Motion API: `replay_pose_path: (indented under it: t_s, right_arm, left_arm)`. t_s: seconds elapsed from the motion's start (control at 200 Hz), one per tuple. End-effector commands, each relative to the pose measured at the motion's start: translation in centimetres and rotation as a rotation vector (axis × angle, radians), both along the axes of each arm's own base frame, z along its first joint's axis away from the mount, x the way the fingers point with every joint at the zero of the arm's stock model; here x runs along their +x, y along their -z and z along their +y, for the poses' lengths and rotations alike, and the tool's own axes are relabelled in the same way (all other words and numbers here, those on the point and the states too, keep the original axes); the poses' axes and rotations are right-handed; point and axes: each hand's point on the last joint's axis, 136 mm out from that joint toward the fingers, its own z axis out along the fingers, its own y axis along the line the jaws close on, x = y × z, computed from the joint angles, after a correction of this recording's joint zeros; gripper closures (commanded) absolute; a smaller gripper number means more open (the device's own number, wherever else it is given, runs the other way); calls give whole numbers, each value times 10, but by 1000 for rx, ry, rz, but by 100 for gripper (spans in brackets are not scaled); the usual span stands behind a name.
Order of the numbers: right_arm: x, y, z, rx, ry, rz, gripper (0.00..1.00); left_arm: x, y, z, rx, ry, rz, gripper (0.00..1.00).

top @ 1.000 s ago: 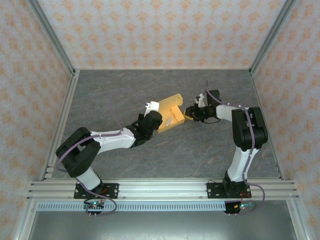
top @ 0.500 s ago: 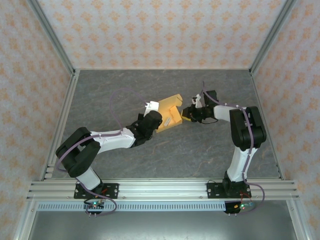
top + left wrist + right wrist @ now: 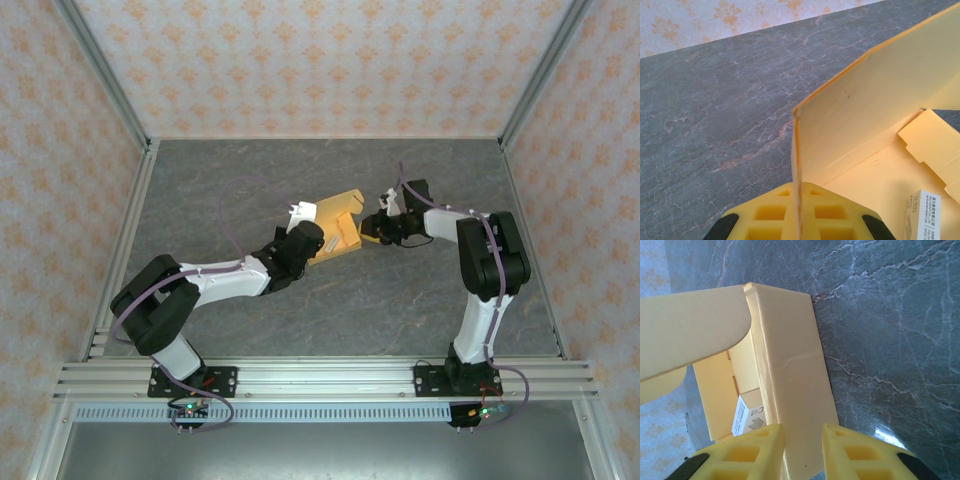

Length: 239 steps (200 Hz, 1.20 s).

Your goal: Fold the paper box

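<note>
Left claw fully closed, pinching the near end of an upright wall of the paper box. The wall's thin edge runs straight up between my fingers. That wall stands on end ahead of the claw and runs away to the right. The box floor lies flat on the right side of the claw, with a notched flap on it further right. A small white printed carton lies on the floor panel, low right of the claw.

Right claw partly open, clear gap between the two fingers. A long side panel of the box shows through that gap and runs away ahead of the claw. Can't tell if either finger touches it. A rounded flap sticks out up and left of this claw. The same white carton sits inside the box, just beyond the left finger.

Box half-formed and open-topped, directly between my two claws on the grey marbled counter. Left claw is on its near-left side, right claw at its right end.
</note>
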Motion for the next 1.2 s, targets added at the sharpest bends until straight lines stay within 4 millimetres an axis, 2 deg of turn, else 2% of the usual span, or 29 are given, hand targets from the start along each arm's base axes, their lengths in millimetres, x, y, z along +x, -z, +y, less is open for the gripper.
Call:
replay_pose_path:
  t_s: [0.0, 0.16, 0.806, 0.991, 1.191]
  right_arm:
    - [-12, 15, 11, -7, -35, 53, 73]
    - [-6, 6, 18, 55, -16, 37, 73]
    - [0, -2, 22, 102, 7, 37, 69]
    - [1, -6, 25, 140, 13, 37, 74]
    - [-1, -6, 27, 158, 2, 42, 73]
  left_arm:
    - [-3, -9, -4, -23, 13, -8, 100]
    - [-3, -7, -4, -20, 13, -3, 100]
    - [-3, -8, -4, -19, 12, -3, 100]
    - [-3, -8, -4, -19, 14, -1, 100]
    - [-3, -8, -4, -18, 13, 1, 100]
